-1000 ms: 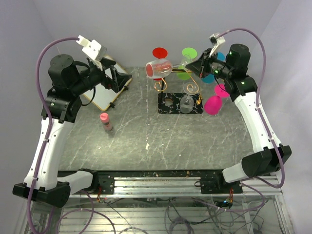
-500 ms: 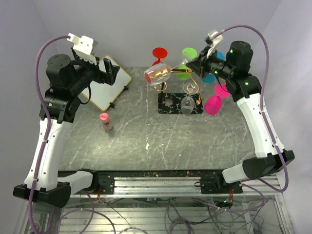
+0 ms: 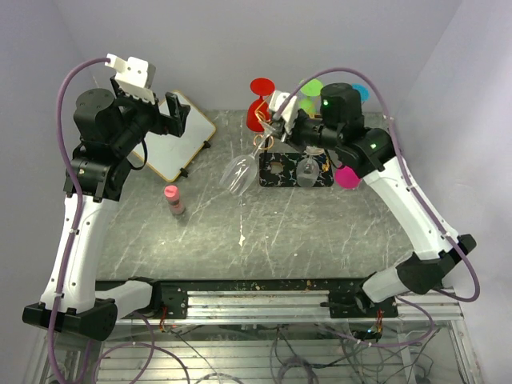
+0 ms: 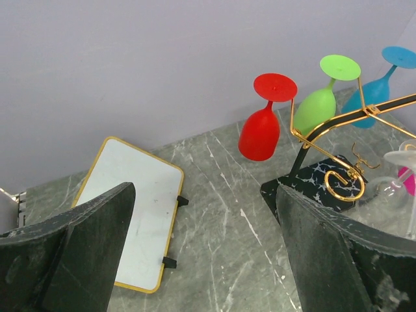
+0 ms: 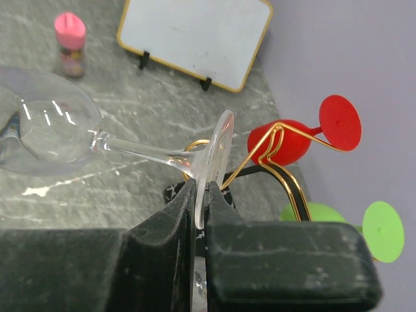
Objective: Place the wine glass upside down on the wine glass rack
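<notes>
My right gripper (image 3: 276,128) (image 5: 203,195) is shut on the round foot of a clear wine glass (image 3: 239,174) (image 5: 49,133). The glass hangs tilted in the air, bowl down and to the left, just left of the wine glass rack (image 3: 282,138). The rack is gold wire on a black veined base (image 3: 274,174) (image 4: 320,181). Red (image 4: 263,130), green (image 4: 318,107), blue (image 4: 377,88) and pink (image 3: 349,171) glasses and one clear glass (image 3: 307,170) hang upside down on it. My left gripper (image 4: 207,260) is open and empty, high above the table's left rear.
A white gold-edged board (image 3: 172,144) (image 5: 195,39) stands at the rear left. A small pink-capped bottle (image 3: 174,200) (image 5: 70,42) stands left of centre. The back wall is close behind the rack.
My right arm has swung left and down over the rack, and the clear glass has tipped from lying level to bowl down. The left arm moved slightly left.
</notes>
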Tool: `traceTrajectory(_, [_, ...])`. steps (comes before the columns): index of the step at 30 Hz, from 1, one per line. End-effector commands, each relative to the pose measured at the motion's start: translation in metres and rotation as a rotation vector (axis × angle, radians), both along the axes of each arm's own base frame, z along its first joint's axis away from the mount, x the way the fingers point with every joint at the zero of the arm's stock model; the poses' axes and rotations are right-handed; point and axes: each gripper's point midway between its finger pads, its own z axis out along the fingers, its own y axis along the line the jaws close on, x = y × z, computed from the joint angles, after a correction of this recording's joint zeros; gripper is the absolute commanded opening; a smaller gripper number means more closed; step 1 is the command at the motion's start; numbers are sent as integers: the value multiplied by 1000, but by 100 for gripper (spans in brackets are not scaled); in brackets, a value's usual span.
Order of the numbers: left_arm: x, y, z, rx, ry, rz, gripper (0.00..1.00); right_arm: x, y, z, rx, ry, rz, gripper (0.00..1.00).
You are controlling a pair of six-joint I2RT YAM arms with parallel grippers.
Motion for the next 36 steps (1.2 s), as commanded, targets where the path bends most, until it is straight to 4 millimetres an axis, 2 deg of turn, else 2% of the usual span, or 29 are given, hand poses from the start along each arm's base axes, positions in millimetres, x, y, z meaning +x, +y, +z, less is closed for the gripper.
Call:
traceTrajectory(1, [-1, 11, 16, -3, -49, 46, 100, 14, 4, -2, -132, -128, -42, 0])
traceTrajectory(7, [0, 13, 14, 5, -48, 52, 100, 15, 27, -12, -253, -212, -60, 0])
traceTrajectory(19, [1, 13, 14, 20, -50, 49, 100, 43, 55, -21, -349, -289, -248, 0])
traceTrajectory(28, [1, 12, 15, 24, -50, 43, 100, 64, 54, -25, -390, -353, -409, 0])
traceTrajectory(36, [1, 12, 13, 27, -49, 40, 100, 77, 45, -28, -438, -386, -508, 0])
